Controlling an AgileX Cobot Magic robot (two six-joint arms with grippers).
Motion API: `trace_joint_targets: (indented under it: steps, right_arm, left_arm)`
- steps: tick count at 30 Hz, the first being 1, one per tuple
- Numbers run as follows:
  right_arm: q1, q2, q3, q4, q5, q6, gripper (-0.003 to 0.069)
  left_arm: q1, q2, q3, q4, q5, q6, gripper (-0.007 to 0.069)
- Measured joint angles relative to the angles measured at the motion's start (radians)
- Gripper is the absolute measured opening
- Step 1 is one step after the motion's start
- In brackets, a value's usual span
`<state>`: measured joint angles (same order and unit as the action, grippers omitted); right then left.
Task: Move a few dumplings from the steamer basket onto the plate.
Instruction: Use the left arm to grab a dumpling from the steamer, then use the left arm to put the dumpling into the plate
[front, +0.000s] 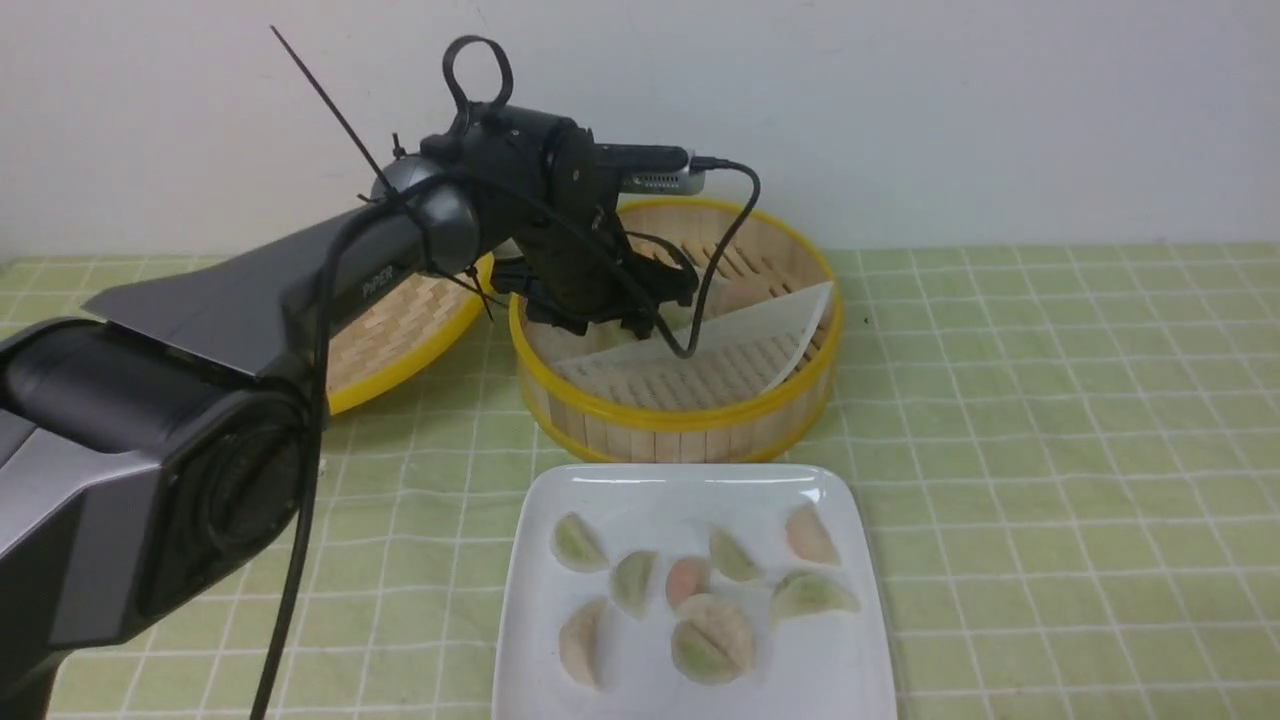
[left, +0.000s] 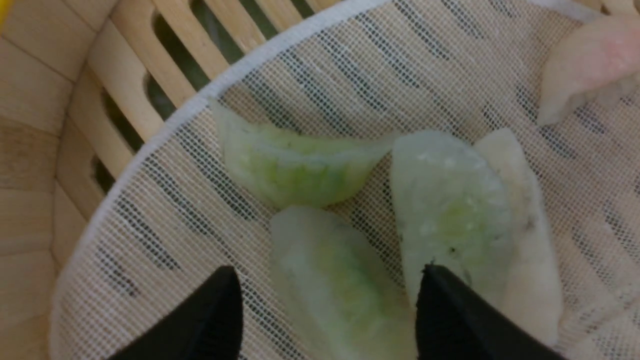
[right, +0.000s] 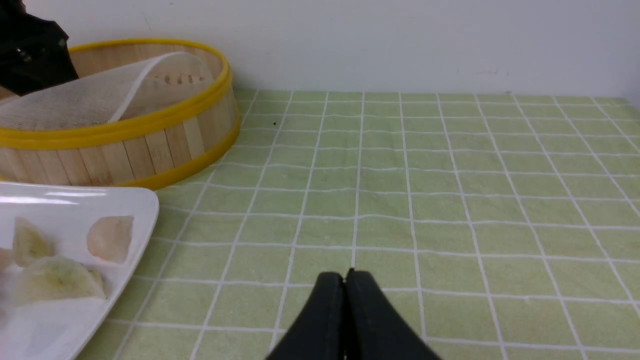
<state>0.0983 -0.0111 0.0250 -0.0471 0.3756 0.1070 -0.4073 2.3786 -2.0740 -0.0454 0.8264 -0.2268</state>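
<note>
bamboo steamer basket (left: 45, 150) wall close — left gripper (left: 327, 270) spread astride a green dumpling (left: 345, 305), ungripped.

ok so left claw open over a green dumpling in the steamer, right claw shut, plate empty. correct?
No, the plate is not empty: the front view shows several dumplings on it. Rest holds: left claw open over a green dumpling in the steamer, right claw shut.

A plain white wall (front: 1000, 100) stands behind a pale green tablecloth (front: 1050, 400) with white grid lines.
</note>
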Motion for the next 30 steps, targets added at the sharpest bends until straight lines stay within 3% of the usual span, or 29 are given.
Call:
trace_joint_targets:
  steps: [4,9,12,22,26,30]
  right_arm:
    - [0.000,0.000,0.000,0.000,0.000,0.000,-0.0015]
    - [0.000,0.000,0.000,0.000,0.000,0.000,-0.0015]
    - [0.000,0.000,0.000,0.000,0.000,0.000,-0.0015]
    - [0.000,0.000,0.000,0.000,0.000,0.000,-0.0015]
    - [0.000,0.000,0.000,0.000,0.000,0.000,-0.0015]
    - [0.000,0.000,0.000,0.000,0.000,0.000,-0.0015]
  left_arm:
    - [0.000,0.019,-0.001,-0.001,0.000,-0.003,0.0232]
    - [0.000,0.019,-0.010,0.000,0.006,-0.001,0.0226]
    - [0.000,0.015,-0.028,0.004,0.024,0.019,0.0183]
    - [0.000,-0.095,-0.229,0.045,0.238,0.080,0.0179]
    - [0.000,-0.135,-0.270,0.045,0.377,0.111,0.0179]
    - [0.000,-0.191,-0.262,0.045,0.419,0.151,0.0179]
